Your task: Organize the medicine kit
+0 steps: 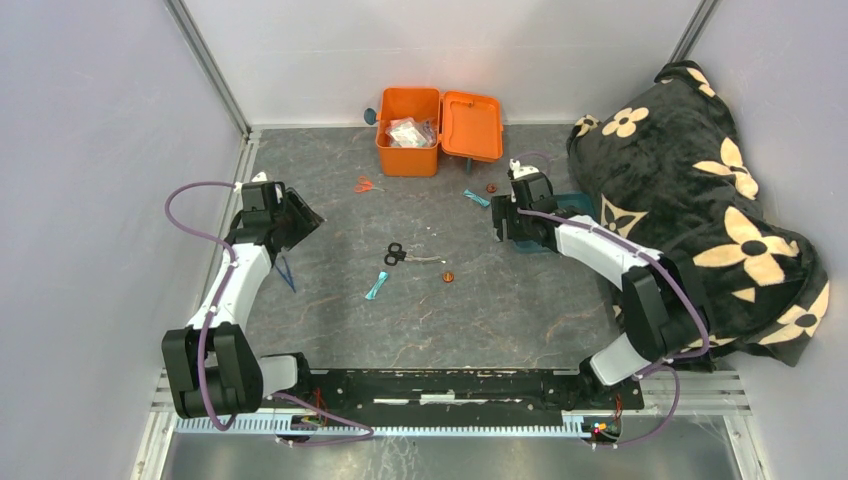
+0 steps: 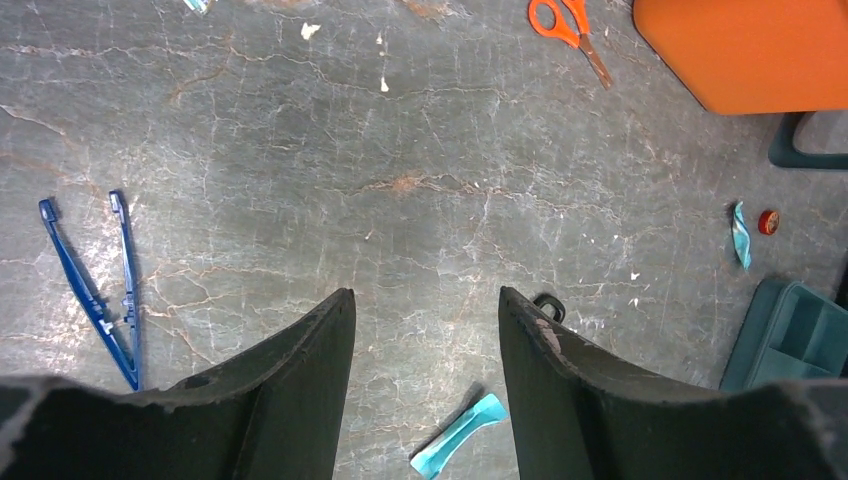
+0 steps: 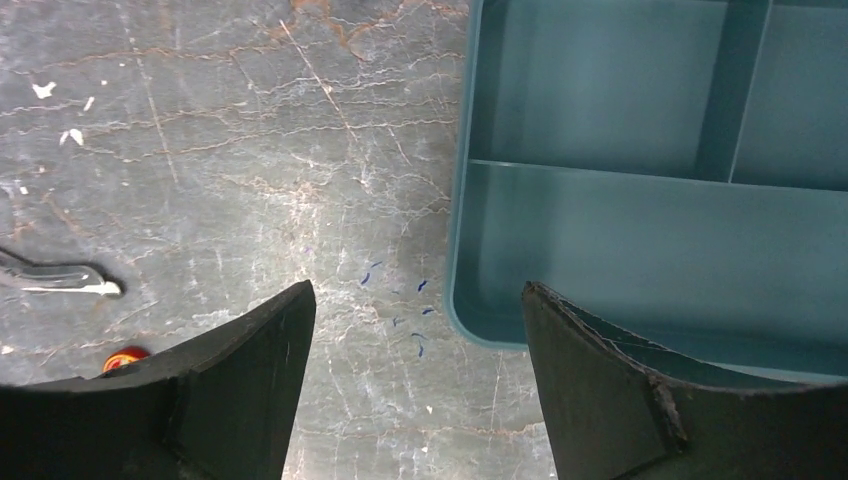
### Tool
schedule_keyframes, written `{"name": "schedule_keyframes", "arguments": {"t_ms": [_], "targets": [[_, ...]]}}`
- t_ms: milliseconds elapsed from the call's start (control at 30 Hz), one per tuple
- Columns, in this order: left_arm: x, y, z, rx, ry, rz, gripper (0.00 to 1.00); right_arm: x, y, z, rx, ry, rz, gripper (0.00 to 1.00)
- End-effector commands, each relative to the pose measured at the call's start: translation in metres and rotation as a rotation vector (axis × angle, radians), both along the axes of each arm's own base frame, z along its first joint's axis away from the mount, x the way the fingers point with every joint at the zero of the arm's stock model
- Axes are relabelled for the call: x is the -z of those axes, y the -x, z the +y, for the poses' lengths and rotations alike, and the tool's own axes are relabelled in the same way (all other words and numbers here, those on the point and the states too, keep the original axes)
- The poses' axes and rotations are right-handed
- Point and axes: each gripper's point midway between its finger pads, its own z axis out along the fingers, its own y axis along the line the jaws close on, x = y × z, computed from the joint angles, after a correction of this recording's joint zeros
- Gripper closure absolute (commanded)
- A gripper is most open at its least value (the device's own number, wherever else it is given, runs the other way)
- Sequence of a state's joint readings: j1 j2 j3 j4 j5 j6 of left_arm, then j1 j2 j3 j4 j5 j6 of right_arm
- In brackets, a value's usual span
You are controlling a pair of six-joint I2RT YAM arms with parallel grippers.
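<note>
The medicine kit (image 1: 408, 142) stands open at the back, its orange lid (image 1: 472, 125) laid flat to the right and packets inside. It shows as an orange corner (image 2: 750, 50) in the left wrist view. My left gripper (image 1: 300, 215) (image 2: 425, 295) hovers open over bare floor, nothing between its fingers. My right gripper (image 1: 510, 225) (image 3: 415, 290) is open at the near corner of the teal compartment tray (image 3: 640, 230) (image 1: 578, 205). Its right finger is over the tray, its left finger over the floor.
Loose on the floor lie blue tweezers (image 1: 286, 270) (image 2: 100, 290), orange scissors (image 1: 365, 184) (image 2: 565, 25), black scissors (image 1: 396, 255), two teal packets (image 1: 376, 286) (image 1: 476, 197) and small red discs (image 1: 447, 276) (image 1: 491, 187). A black flowered blanket (image 1: 700, 200) fills the right side.
</note>
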State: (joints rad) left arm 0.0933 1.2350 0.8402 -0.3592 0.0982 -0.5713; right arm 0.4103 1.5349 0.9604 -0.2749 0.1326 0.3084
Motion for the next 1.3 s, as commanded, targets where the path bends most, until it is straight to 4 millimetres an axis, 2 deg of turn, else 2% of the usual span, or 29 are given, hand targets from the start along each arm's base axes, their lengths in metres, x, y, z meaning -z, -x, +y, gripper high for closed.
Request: {"name": "schedule_keyframes", "arguments": {"t_ms": [0, 233, 433, 700, 867, 1033, 1133, 1200, 1267], "targets": [[-0.017, -0.007, -0.007, 0.065, 0.000, -0.070, 0.39, 0.000, -0.015, 0.000, 0.006, 0.027, -0.003, 0.18], [-0.018, -0.007, -0.008, 0.069, 0.003, -0.073, 0.39, 0.027, -0.011, 0.015, -0.083, 0.012, 0.085, 0.20], [-0.018, -0.008, -0.006, 0.062, -0.001, -0.068, 0.39, 0.036, 0.007, 0.017, -0.128, -0.011, 0.129, 0.21], [-0.013, -0.008, -0.003, 0.047, -0.010, -0.048, 0.39, 0.040, 0.062, 0.022, -0.231, -0.094, 0.202, 0.24], [-0.010, -0.008, 0.000, 0.033, -0.015, -0.035, 0.39, 0.033, 0.096, 0.022, -0.293, -0.134, 0.222, 0.25], [-0.009, -0.008, 0.004, 0.018, -0.028, -0.027, 0.39, 0.014, 0.112, 0.020, -0.336, -0.148, 0.205, 0.25], [-0.007, -0.009, 0.013, -0.019, -0.045, -0.016, 0.38, -0.005, 0.101, 0.006, -0.276, -0.089, 0.137, 0.24], [-0.003, -0.009, 0.024, -0.068, -0.042, 0.002, 0.36, -0.023, 0.087, -0.006, -0.194, -0.052, 0.042, 0.23], [0.002, -0.011, 0.036, -0.118, -0.019, 0.016, 0.36, -0.043, 0.077, -0.009, -0.144, -0.067, -0.054, 0.22]]}}
